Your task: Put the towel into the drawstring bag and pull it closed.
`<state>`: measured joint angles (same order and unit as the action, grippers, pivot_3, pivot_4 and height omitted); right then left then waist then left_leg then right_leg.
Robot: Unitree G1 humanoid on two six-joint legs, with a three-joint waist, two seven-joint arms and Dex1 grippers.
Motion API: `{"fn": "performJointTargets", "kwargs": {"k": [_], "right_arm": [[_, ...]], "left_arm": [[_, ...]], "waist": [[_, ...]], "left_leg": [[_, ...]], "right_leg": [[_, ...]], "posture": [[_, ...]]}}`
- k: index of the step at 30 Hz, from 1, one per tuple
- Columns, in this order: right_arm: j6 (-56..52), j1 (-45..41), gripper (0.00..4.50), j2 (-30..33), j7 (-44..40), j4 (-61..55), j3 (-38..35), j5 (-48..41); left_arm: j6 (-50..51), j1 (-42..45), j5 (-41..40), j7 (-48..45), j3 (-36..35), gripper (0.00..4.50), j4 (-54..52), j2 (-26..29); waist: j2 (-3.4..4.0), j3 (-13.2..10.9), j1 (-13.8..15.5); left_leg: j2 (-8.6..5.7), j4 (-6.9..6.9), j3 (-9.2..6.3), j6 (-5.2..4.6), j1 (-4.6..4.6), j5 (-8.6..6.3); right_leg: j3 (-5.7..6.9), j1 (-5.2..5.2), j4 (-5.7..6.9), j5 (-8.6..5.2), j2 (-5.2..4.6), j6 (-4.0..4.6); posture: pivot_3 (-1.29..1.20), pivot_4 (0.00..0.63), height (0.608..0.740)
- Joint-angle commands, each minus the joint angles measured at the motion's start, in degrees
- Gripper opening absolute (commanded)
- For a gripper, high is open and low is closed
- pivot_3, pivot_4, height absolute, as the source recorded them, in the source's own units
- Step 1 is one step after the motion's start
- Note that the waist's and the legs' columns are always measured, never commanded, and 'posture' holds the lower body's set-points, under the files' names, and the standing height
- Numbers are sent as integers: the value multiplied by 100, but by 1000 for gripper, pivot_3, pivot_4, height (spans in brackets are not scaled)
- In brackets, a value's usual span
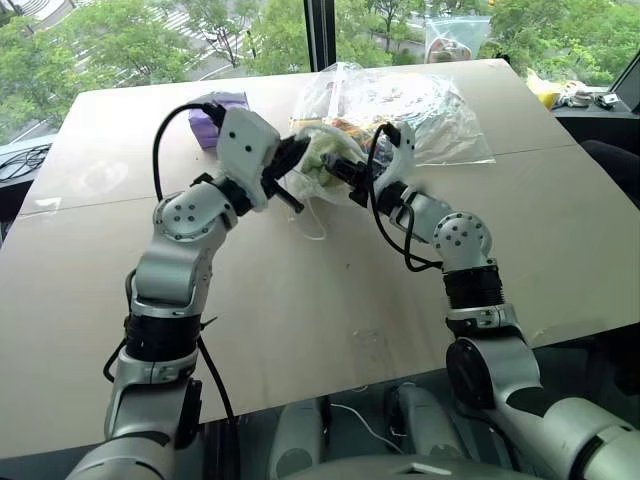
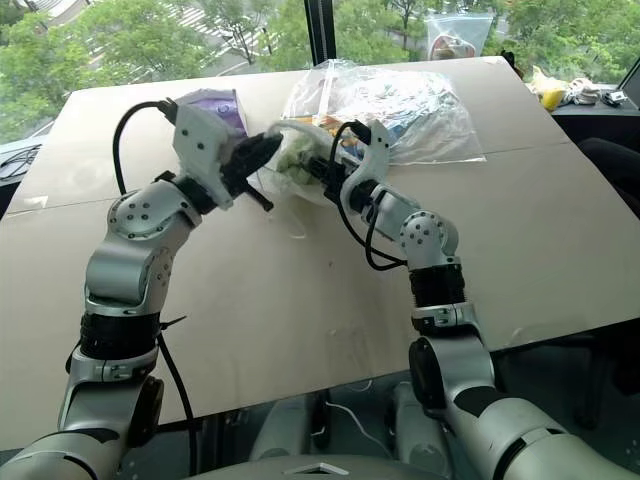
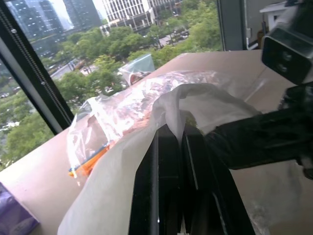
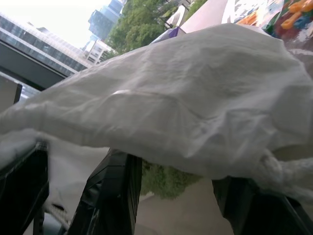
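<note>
The drawstring bag (image 1: 318, 160) hangs between both claws above the table (image 1: 300, 300), the towel (image 2: 296, 162) inside. The left claw (image 3: 172, 142) pinches its rim; the right claw (image 4: 171, 181) stands parted under the mouth.

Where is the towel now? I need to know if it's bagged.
In the left eye view the towel sits inside the drawstring bag, held between both grippers at table centre, before the clear bag.

The drawstring bag (image 2: 300, 165) between the two grippers is milky translucent white, its cord (image 4: 288, 172) plain white, and the towel (image 1: 322, 160) seen through it is pale green. Just beyond the grippers lies a clear crinkly bag (image 1: 420, 110) of multicoloured, partly orange contents. Beyond the left gripper's (image 1: 288, 172) black fingers, a purple pack (image 1: 218, 112) sits on the tan table (image 1: 300, 320).
</note>
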<state>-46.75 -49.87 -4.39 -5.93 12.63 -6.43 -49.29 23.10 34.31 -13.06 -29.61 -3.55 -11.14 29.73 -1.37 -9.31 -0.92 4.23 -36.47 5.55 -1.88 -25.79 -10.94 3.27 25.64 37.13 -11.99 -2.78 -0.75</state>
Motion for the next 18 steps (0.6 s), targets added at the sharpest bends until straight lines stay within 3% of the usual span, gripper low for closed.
{"fn": "performJointTargets", "kwargs": {"k": [1, 8, 14, 18], "right_arm": [[-275, 127, 2231, 390, -479, -809, 241, 70], [-310, 1019, 2231, 1292, -2125, -2200, 364, -340], [880, 1600, 2231, 2382, -2514, -1979, 1357, 1664], [1816, 1649, 2231, 2567, -2406, -1342, 2028, 2982]], "left_arm": [[-93, 109, -37, 199, -254, 0, 63, -82], [9, 246, -135, 408, -326, 0, 131, -300], [46, 253, -131, 439, -321, 0, 150, -338], [61, 262, -118, 434, -313, 0, 171, -342]], "waist": [[-1, 1, 9], [-2, 1, 26], [-4, 1, 10], [-5, 1, 3]], "left_leg": [[-1, -1, 1, 0, 0, 0], [-3, -11, 4, 0, -9, 0], [-3, -21, 6, 0, 5, 0], [-2, -44, 4, 0, 9, 0]], "right_leg": [[0, -1, 0, 0, -1, 0], [3, -2, -2, 2, -3, -3], [-1, -2, 19, -3, 0, -12], [-3, 1, 52, -12, 4, -23]], "posture": [[0, 150, 740], [0, 150, 740], [0, 150, 740], [0, 150, 740]]}}
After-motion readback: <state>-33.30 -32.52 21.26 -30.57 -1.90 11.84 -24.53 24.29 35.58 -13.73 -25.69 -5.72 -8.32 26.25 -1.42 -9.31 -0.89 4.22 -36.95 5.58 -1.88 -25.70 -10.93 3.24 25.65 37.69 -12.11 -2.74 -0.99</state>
